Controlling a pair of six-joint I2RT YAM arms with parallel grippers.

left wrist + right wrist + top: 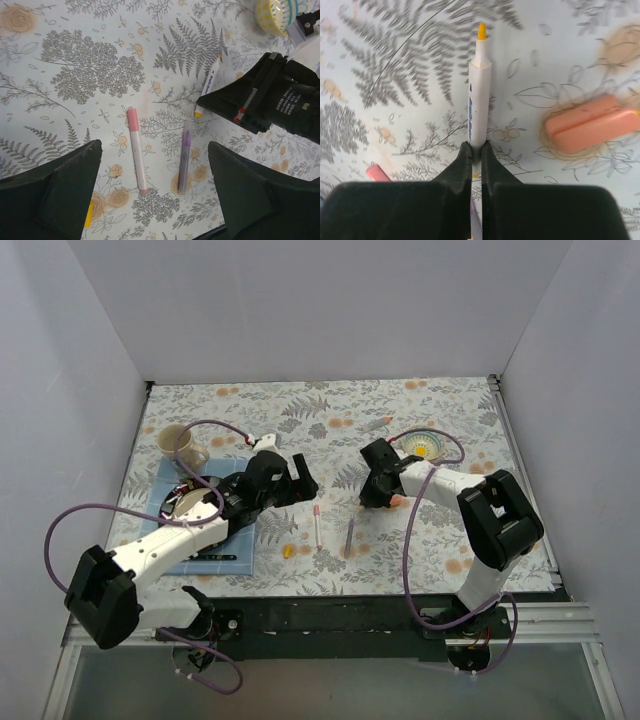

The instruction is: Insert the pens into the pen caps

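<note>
My right gripper (476, 150) is shut on the pale pen (480, 100), whose yellow-orange tip (481, 31) points away from it just above the table. The orange cap (590, 124) lies on its side to the right of that pen, apart from it. My left gripper (155, 195) is open and empty, hovering above the white-pink pen (135, 150) and the purple pen (184, 160), which lie side by side. The yellow cap (88, 215) is partly hidden by the left finger. In the top view the grippers (303, 483) (378, 502) face each other over both pens (317, 525) (349, 537).
A small yellow-centred bowl (428, 447) stands behind the right gripper. A mug (183, 447) stands at the far left, beside a blue mat (225, 558) that carries a dark round object under the left arm. White walls enclose the table.
</note>
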